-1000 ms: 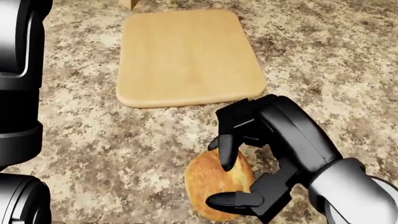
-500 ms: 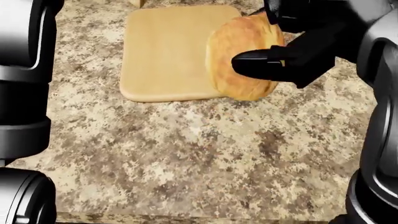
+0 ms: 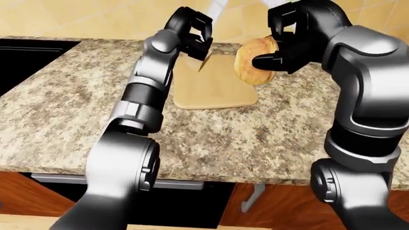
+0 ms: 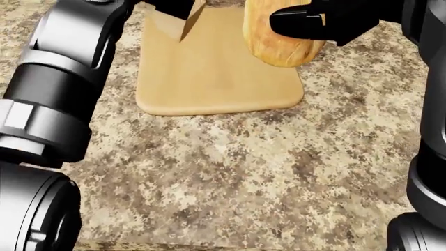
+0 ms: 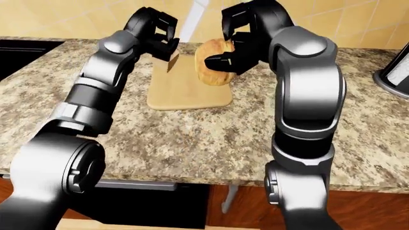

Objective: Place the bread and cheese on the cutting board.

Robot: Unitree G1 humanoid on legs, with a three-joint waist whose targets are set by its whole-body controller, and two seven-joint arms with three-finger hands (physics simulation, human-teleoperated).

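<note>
The wooden cutting board [image 4: 209, 78] lies on the speckled counter. My right hand [image 3: 281, 45] is shut on the round golden bread [image 3: 254, 61] and holds it on edge in the air above the board's right edge. My left hand [image 3: 192, 33] is shut on a pale cheese wedge [image 3: 203, 61], whose tip points down above the board's upper left part. In the head view the bread [image 4: 278, 44] overlaps the board's top right corner and the cheese [image 4: 190, 21] hangs at the top left. Neither touches the board.
A black sink or stove [image 3: 25, 52] is set into the counter at the far left. A metal appliance [image 5: 393, 72] stands at the right edge. The counter's near edge [image 3: 224, 175] runs below the board. A tiled wall is behind.
My right hand has lifted the bread off the counter and carried it up over the board's right edge. My left arm has come in over the board with the cheese.
</note>
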